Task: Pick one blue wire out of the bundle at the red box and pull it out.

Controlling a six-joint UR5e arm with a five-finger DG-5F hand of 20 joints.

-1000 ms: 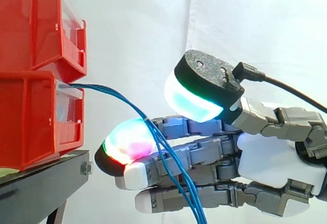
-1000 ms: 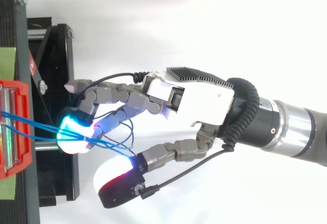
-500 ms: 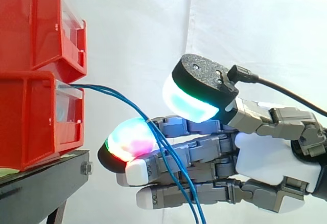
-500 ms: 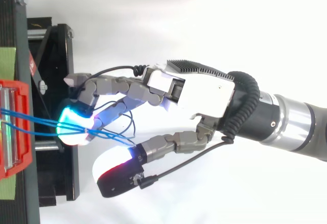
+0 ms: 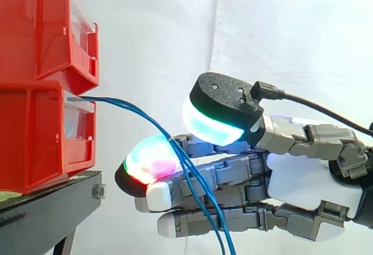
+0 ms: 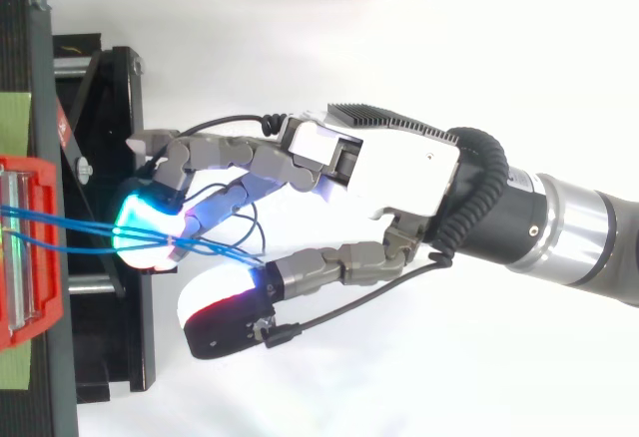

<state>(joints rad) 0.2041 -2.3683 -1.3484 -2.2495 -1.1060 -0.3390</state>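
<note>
Since a second ago, the robot hand (image 5: 303, 179) has lowered its thumb towards the fingers, and in the top view the thumb's black-backed pad (image 6: 225, 317) has closed in on the wire strands.

The bundle of thin blue wires (image 5: 134, 108) comes out of the clear front of the lower red plastic box (image 5: 35, 133). It arcs away from the box and down, lies across a fingertip pad glowing green and magenta (image 5: 151, 159), and hangs down past the fingers out of the bottom of the side view.

From above, the strands (image 6: 80, 237) run from the box's rim (image 6: 22, 170) over the cyan-lit pad and loop just beside the fingers.

The fingers are stretched out nearly straight and the thumb stands off from them, so the hand is open, with the wires draped on it and not pinched.

By my reading, the reach into the bundle is done. Isolating one strand, closing on it and pulling it out of the box are all left, since several strands cross the fingertip together and all remain seated in the box.

A second red plastic box (image 5: 35, 28) is stacked on the lower one, whose front sits near the edge of the black metal stand (image 5: 46, 208). A strip of green tape (image 6: 12, 108) lies on the stand's top, and a white curtain (image 5: 157, 34) closes off the room behind.
</note>
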